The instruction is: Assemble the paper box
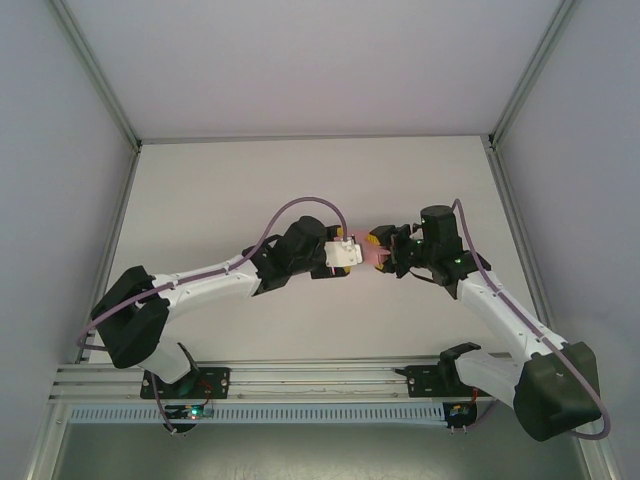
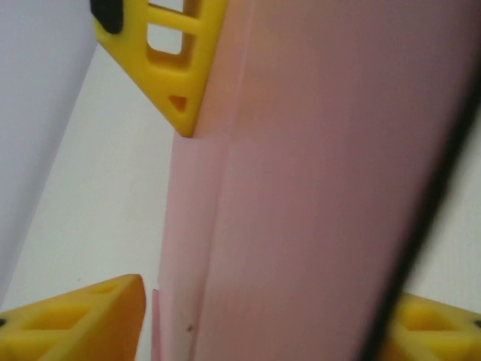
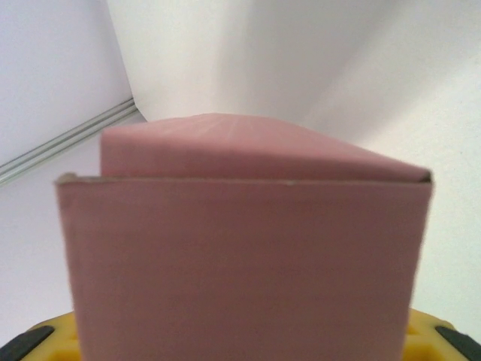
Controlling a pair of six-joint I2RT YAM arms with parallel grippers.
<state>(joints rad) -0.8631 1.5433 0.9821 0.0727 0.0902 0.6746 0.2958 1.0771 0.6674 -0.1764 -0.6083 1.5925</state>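
Pink paper box [image 3: 240, 256], folded, top flap perhaps ajar

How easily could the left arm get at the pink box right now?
Probably yes, easily: the left gripper is right at the paper box, which sits between its yellow fingers in its wrist view. Nothing blocks the way; the right gripper seems to hold it from the opposite side.

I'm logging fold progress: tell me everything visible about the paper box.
The paper box is thin, matte light-pink card, partly folded: a flat panel with a flap creased back over its top edge. It is over the middle of the table. The right claw grips one end, one yellow finger touching a folded edge; the left claw has fingers flanking it, contact unclear.
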